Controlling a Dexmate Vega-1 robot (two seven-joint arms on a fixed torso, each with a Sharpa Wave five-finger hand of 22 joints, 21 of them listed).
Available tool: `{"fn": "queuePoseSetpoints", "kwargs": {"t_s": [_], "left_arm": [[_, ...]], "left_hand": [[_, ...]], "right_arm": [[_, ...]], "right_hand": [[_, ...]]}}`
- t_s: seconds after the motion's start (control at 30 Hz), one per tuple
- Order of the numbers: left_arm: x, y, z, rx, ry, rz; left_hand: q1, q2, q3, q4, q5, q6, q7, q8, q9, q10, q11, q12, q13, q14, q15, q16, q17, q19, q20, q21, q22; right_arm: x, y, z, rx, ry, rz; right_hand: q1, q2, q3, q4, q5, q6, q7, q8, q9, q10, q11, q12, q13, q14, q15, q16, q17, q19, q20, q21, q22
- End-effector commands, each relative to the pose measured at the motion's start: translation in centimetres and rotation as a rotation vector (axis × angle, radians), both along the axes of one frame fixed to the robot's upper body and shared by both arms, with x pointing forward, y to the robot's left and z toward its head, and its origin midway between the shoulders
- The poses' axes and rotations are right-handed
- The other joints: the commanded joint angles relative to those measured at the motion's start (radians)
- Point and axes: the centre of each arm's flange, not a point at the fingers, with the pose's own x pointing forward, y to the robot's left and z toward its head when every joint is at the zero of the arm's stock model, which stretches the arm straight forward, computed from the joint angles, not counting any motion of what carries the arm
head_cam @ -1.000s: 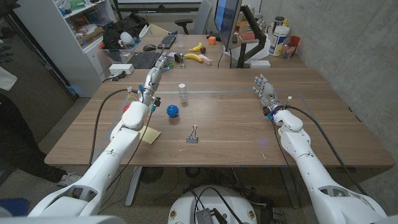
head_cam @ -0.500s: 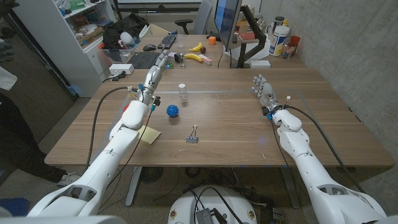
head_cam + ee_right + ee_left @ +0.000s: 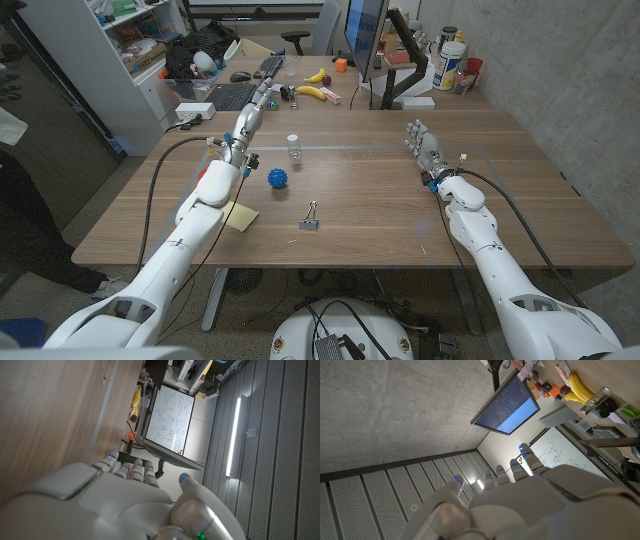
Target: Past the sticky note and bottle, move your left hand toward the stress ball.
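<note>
The fingers of the left hand [image 3: 249,118] reach out straight and apart, holding nothing. In the head view it is raised over the table [image 3: 380,200], beyond one blue stress ball [image 3: 277,179]. One small bottle [image 3: 293,146] stands near – behind the ball. One yellow sticky note [image 3: 239,215] and one binder clip [image 3: 310,217] lie closer. The right hand [image 3: 425,148] is empty, fingers apart.

In the left wrist view, the fingers [image 3: 527,460] point at one monitor [image 3: 507,406].

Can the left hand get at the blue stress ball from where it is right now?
Probably yes. The left hand is raised over the table's far left, holding nothing, and the stress ball lies in the open close by its forearm, nearer the robot. The small bottle stands off to the side, apart from it.
</note>
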Motion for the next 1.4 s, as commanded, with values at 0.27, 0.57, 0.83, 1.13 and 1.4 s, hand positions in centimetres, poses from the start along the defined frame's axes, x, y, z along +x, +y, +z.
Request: {"fn": "queuePoseSetpoints", "kwargs": {"t_s": [0.27,0.57,0.83,1.13,1.4], "left_arm": [[-1.0,-1.0,0.6,0.072,-0.068,0.035],[-1.5,-1.4,0.8,0.12,-0.1,0.06],[-1.8,-1.7,0.9,0.142,-0.118,0.07],[-2.1,-1.9,1.0,0.174,-0.148,0.094],[-2.4,-2.2,1.2,0.203,-0.179,0.114]], "left_hand": [[0.013,0.047,0.007,0.002,0.008,0.009,-0.002,0.0,0.004,0.006,-0.003,-0.001,0.003,0.006,-0.005,-0.001,0.004,-0.003,0.004,-0.003,0.003],[0.014,0.047,0.007,0.002,0.008,0.007,-0.005,-0.001,0.004,0.007,-0.002,-0.002,0.003,0.004,-0.005,-0.002,0.004,-0.002,0.005,-0.004,0.003],[0.014,0.046,0.008,0.002,0.009,0.009,-0.005,-0.001,0.004,0.007,-0.002,-0.002,0.003,0.003,-0.006,-0.003,0.004,-0.001,0.005,-0.006,0.003],[0.014,0.046,0.008,0.002,0.009,0.009,-0.006,-0.001,0.005,0.009,-0.005,-0.002,0.003,0.003,-0.009,-0.003,0.004,0.001,0.006,-0.007,0.003],[0.014,0.047,0.009,0.003,0.009,0.013,-0.01,0.0,0.005,0.014,-0.007,-0.001,0.003,0.007,-0.011,-0.002,0.004,0.006,0.004,-0.007,0.003]], "right_arm": [[0.1,-0.1,-0.3,0.006,0.001,0.005],[0.1,-0.2,-0.4,0.007,0.002,0.003],[0.0,-0.2,-0.4,0.009,0.001,0.003],[0.0,-0.2,-0.4,0.007,0.0,0.004],[0.1,-0.3,-0.3,0.006,0.0,0.002]], "right_hand": [[-0.004,0.097,0.007,0.001,0.001,-0.001,-0.009,0.006,0.002,-0.003,-0.007,-0.003,0.003,-0.002,0.003,0.005,0.003,0.002,0.003,-0.006,0.004],[-0.005,0.097,0.007,0.001,0.001,0.001,-0.01,0.007,0.002,-0.003,-0.009,-0.003,0.003,-0.003,0.004,0.005,0.003,0.002,0.003,-0.007,0.004],[-0.005,0.096,0.006,0.002,0.001,0.001,-0.011,0.006,0.002,-0.003,-0.008,-0.003,0.004,-0.003,0.004,0.005,0.004,0.001,0.003,-0.008,0.004],[-0.005,0.096,0.006,0.002,0.001,0.002,-0.011,0.007,0.002,-0.002,-0.008,-0.002,0.004,-0.003,0.005,0.005,0.004,0.001,0.004,-0.008,0.004],[-0.006,0.096,0.006,0.002,0.001,0.002,-0.012,0.006,0.002,0.0,-0.007,-0.002,0.004,-0.003,0.002,0.005,0.004,0.002,0.004,-0.009,0.004]]}}
